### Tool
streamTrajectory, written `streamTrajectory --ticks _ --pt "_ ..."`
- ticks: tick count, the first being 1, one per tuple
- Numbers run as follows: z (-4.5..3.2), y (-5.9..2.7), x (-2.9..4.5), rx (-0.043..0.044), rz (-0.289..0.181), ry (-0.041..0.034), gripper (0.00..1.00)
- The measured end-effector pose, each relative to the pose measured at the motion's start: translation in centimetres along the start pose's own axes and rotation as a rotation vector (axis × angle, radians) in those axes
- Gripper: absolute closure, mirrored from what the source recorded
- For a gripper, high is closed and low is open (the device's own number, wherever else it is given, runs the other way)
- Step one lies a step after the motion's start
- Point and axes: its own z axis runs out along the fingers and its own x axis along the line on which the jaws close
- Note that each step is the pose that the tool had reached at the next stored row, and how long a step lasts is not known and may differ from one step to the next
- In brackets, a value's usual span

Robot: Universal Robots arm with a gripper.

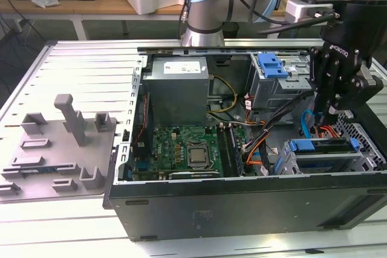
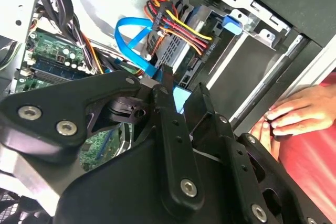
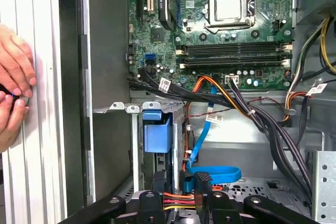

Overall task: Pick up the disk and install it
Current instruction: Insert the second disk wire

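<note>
The disk (image 1: 320,147), silver with a blue plastic bracket, lies flat in the drive bay at the front corner of the open computer case (image 1: 242,200), on the exterior view's right. In the first wrist view its blue bracket (image 3: 156,132) sticks out of the bay's metal frame. My black gripper (image 1: 331,113) hangs just above the disk, a little apart from it. In the second wrist view the gripper (image 2: 184,85) is open, with a gap and nothing held between its fingers (image 2: 168,108). Its tips (image 3: 179,182) sit beside the red-and-yellow power cable and the blue data cable.
Inside the case are the motherboard (image 1: 187,146), a large grey box (image 1: 178,80), a grey cage with a blue latch (image 1: 272,64) and cable bundles (image 3: 252,114). A person's hands are at the table's edge, apart from the case. A grey fixture plate (image 1: 60,149) lies to the exterior view's left.
</note>
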Motion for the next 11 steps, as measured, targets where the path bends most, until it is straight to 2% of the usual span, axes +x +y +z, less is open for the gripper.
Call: streamTrajectory --ticks 6,9,11 --pt "0.1 0.02 -0.82 0.0009 -0.003 0.0084 0.64" --pt "0.19 0.02 -0.84 0.0014 -0.004 0.0212 0.64" --pt "0.24 0.03 -0.85 0.0019 -0.006 0.0328 0.64"
